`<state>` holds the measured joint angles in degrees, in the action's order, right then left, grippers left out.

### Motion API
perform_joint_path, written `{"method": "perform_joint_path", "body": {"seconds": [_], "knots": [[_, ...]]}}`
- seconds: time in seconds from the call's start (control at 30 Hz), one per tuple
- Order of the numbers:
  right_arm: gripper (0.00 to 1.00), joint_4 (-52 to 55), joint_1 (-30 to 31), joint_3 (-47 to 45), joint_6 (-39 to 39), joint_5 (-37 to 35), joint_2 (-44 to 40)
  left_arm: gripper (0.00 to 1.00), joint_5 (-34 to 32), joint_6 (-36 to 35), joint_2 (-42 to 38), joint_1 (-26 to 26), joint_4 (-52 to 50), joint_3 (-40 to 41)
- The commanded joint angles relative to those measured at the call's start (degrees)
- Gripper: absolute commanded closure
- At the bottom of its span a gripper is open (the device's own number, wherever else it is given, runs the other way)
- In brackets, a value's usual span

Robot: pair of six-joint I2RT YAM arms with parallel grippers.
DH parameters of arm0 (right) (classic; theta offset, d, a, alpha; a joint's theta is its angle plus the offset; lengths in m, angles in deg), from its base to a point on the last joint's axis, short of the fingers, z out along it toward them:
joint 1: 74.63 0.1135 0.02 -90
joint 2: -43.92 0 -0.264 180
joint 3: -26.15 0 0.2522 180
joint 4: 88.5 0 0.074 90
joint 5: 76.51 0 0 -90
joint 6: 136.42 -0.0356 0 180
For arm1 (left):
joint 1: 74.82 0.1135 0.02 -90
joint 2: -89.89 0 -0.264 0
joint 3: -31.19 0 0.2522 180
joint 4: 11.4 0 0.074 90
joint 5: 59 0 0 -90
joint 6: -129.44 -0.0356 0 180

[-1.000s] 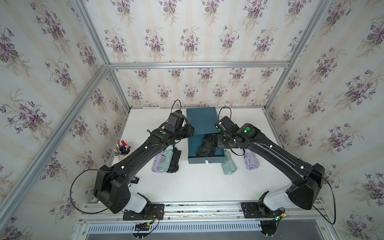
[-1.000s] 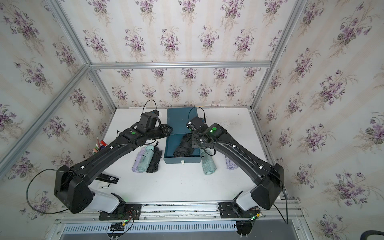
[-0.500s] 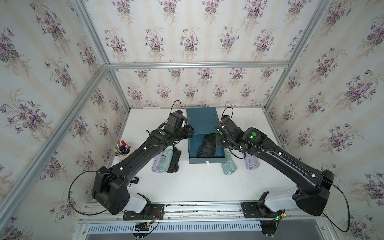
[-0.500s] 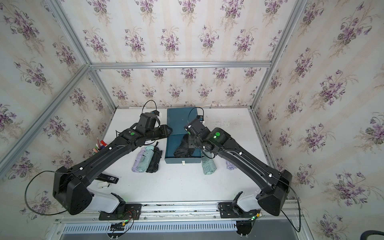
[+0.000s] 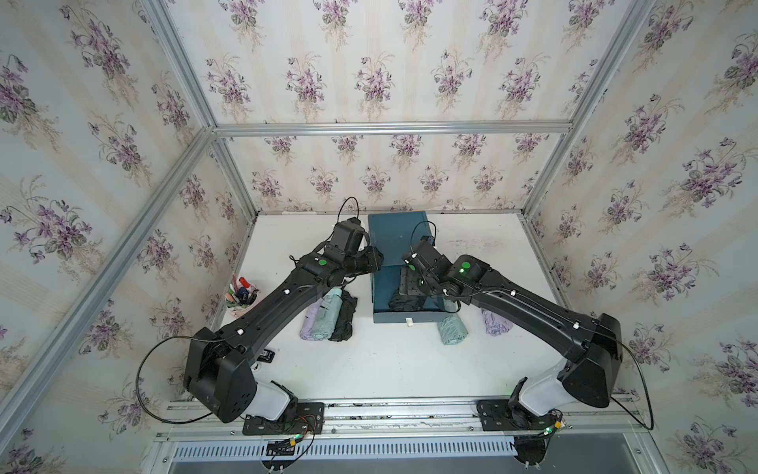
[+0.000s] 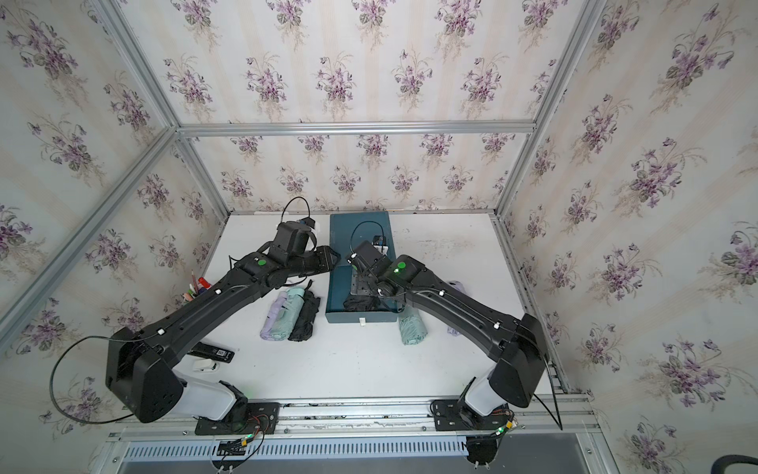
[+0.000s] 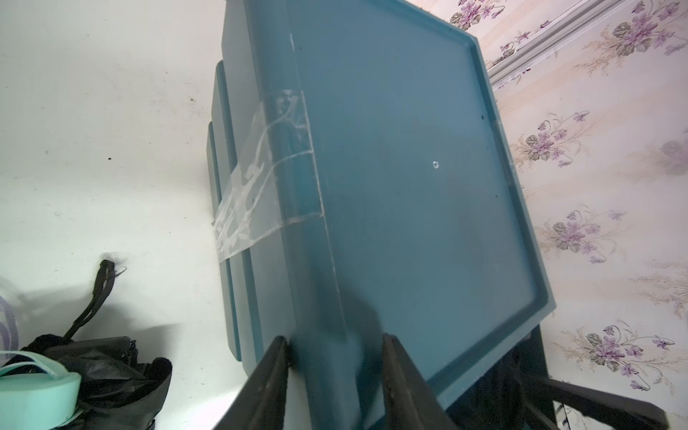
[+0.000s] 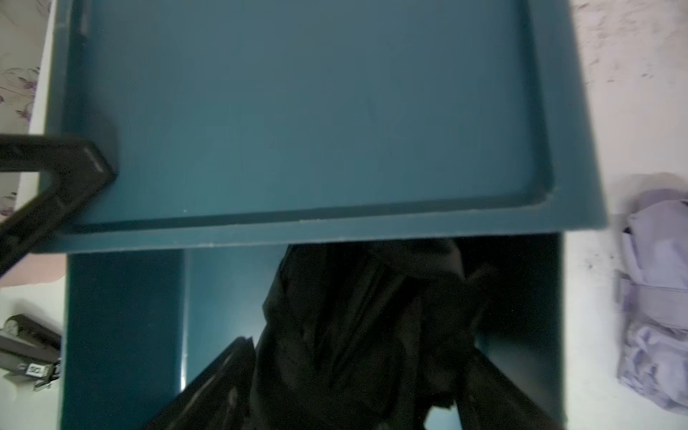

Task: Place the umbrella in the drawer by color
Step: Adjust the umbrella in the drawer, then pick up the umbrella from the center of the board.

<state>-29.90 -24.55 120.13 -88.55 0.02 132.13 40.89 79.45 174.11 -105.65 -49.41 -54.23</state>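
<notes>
Between floral-papered walls [image 5: 389,61], white matte table [image 5: 389,369] bears a boxy teal plastic cabinet [image 5: 396,230], top edge pinched by left gripper [image 7: 335,340]; right gripper [image 8: 363,346] gapes wide astride crumpled black fabric umbrella [image 8: 353,316] lying in the open drawer [image 5: 393,318].

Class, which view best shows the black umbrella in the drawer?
Right wrist: the umbrella lies close up in the open drawer. In both top views the umbrella is small, partly behind the right arm. Left wrist: unclear.

**Black umbrella in the open drawer**

A folded black cloth umbrella [image 5: 406,303] lies in the pulled-out drawer [image 5: 389,317] of the dark blue plastic drawer box [image 5: 389,234]. On the white worktop [image 5: 389,369] a lilac umbrella [image 5: 308,324], mint umbrella [image 5: 326,314] and second black umbrella [image 5: 344,316] lie side by side. On the box's other side lie another mint umbrella [image 5: 452,331] and another lilac umbrella [image 5: 497,323].
</notes>
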Motion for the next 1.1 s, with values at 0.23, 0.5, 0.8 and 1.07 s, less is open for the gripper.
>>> {"method": "perform_joint_path", "body": {"seconds": [0.23,0.5,0.8,1.07], "knots": [[0.20,-15.3,-0.7,0.1,-1.0,18.0,1.1,0.60,2.7,-1.4,0.4,-0.2,-12.4,1.7],[0.19,-17.2,-0.7,2.1,-2.6,22.6,3.5,0.53,3.2,-1.0,-0.3,-0.2,-12.6,1.5],[0.17,-1.9,1.7,7.2,0.0,5.5,-4.1,0.27,-6.4,-1.6,-9.4,1.6,-22.1,-3.4],[0.23,2.1,10.4,5.5,-0.9,-2.2,-7.7,0.24,-13.2,-0.9,-25.9,6.1,-27.2,7.1]]}}
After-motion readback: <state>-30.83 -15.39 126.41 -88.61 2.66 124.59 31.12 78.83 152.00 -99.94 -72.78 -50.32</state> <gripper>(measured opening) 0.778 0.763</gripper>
